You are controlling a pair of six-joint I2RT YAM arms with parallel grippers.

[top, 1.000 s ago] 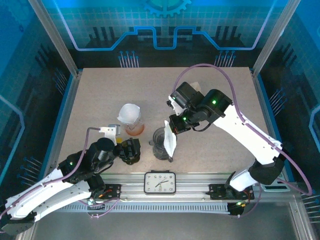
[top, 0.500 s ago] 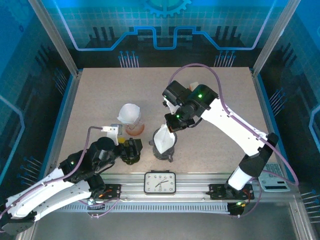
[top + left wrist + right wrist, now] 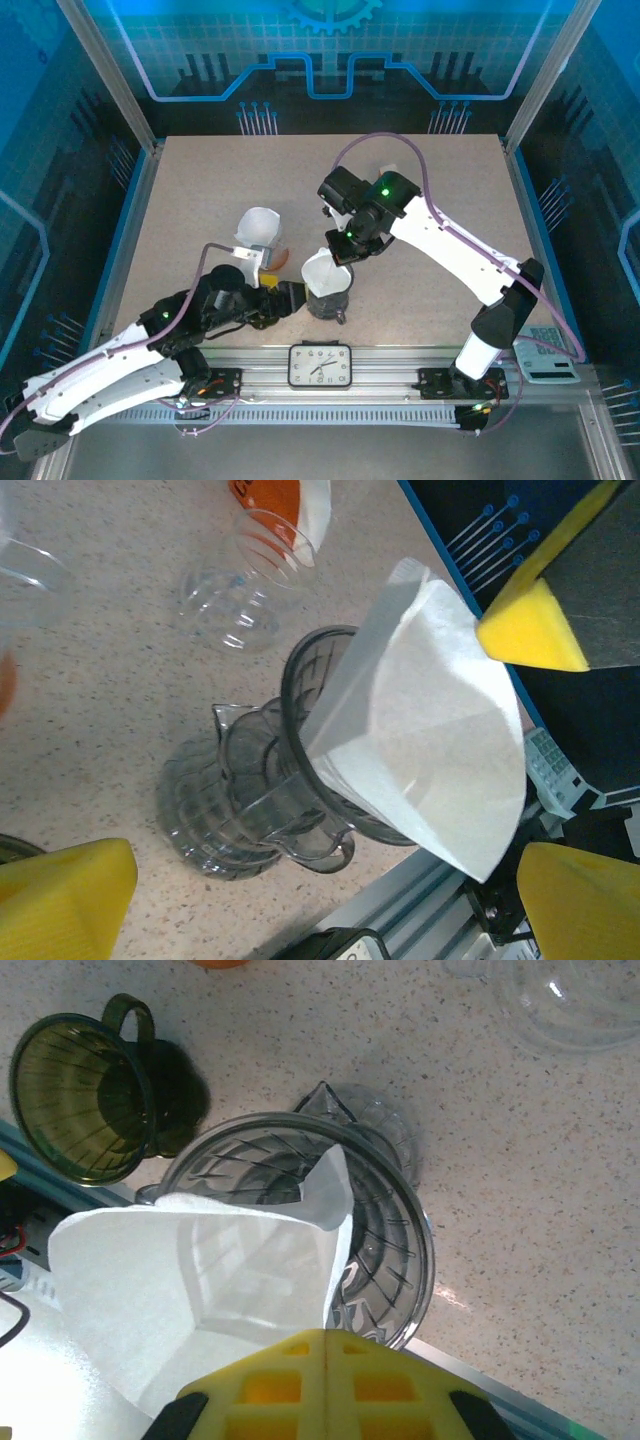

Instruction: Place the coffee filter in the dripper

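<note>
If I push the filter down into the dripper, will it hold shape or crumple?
Likely crumples: the filter looks like thin paper, one corner curled. Probably very light, so it may lean out of the dripper, as it sits tilted now. The pinch of the right gripper may crease its edge.

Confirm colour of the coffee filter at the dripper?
White, plain paper filter; shows best in the left wrist view.

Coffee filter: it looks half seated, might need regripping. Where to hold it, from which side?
I'd pinch the coffee filter by its wide upper edge, from above: the flattened cone leans past the dripper rim, point inside, leaving that edge free.
</note>
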